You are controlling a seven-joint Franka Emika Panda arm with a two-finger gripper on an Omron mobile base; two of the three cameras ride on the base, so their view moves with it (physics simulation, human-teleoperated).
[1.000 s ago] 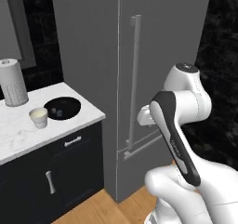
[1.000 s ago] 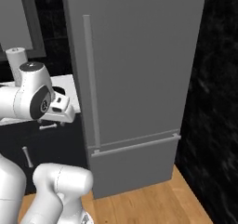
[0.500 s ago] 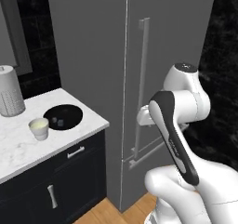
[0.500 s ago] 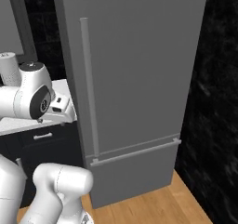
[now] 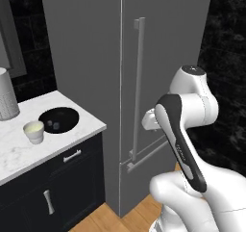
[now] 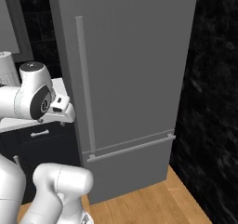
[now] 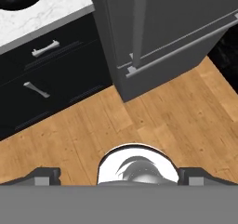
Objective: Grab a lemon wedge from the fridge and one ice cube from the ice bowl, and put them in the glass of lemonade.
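Pincer (image 7: 119, 177) is wide open, holding nothing, pointing down at the floor. Fridge (image 5: 96, 82) stands shut just ahead, so lift and grab its handle (image 5: 138, 82) squarely, then pull slowly.

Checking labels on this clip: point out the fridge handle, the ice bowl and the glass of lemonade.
fridge handle (image 5: 138, 82): left base view, middle of the long vertical bar.
ice bowl (image 5: 66, 114): left base view, dark inner floor near the right rim.
glass of lemonade (image 5: 34, 131): left base view, whitish outer wall.
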